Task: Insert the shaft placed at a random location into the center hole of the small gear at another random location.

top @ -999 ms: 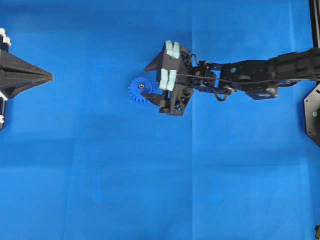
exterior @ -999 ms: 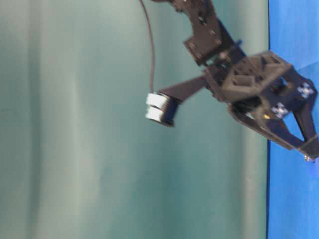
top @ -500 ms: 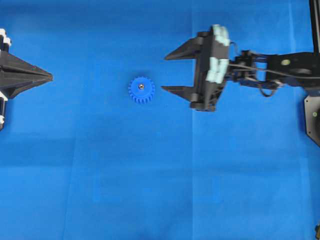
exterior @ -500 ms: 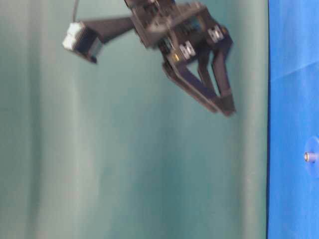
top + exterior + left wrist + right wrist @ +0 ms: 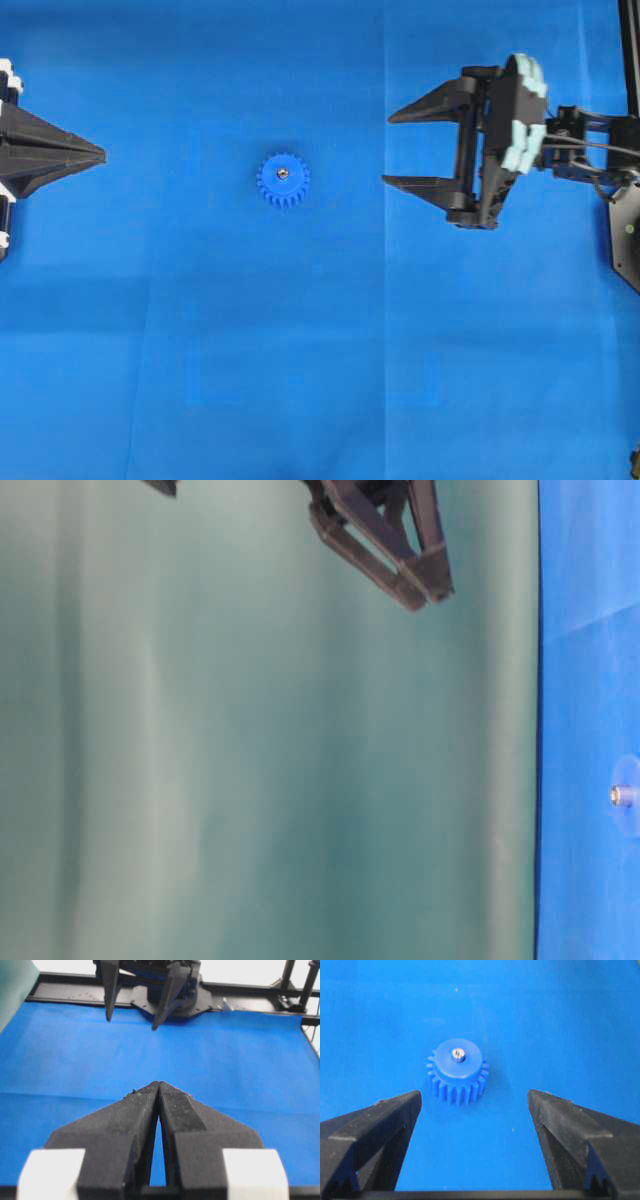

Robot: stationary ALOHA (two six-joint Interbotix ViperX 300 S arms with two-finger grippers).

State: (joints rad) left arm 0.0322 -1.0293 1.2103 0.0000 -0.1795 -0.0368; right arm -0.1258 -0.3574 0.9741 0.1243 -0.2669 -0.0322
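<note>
The small gear [image 5: 283,183] is bright blue and lies flat on the blue mat, left of the middle. The shaft [image 5: 283,173] stands upright in its hub as a tiny silvery pin and fills the center hole, so the hole itself is hidden. The right wrist view shows the small gear [image 5: 457,1077] with the shaft [image 5: 457,1054] poking out of it. My right gripper [image 5: 390,150] hangs open and empty well to the right of the gear and above the mat. My left gripper [image 5: 100,153] stays shut and empty at the far left edge.
The blue mat [image 5: 300,380] covers the whole table. A black frame rail [image 5: 250,990] runs along the far edge in the left wrist view. In the table-level view the right gripper [image 5: 428,588] hangs high, with the shaft [image 5: 618,796] low at the right.
My right gripper has pulled away from the gear, rising and moving right with its jaws open. The shaft stays standing in the gear. The left arm has not moved.
</note>
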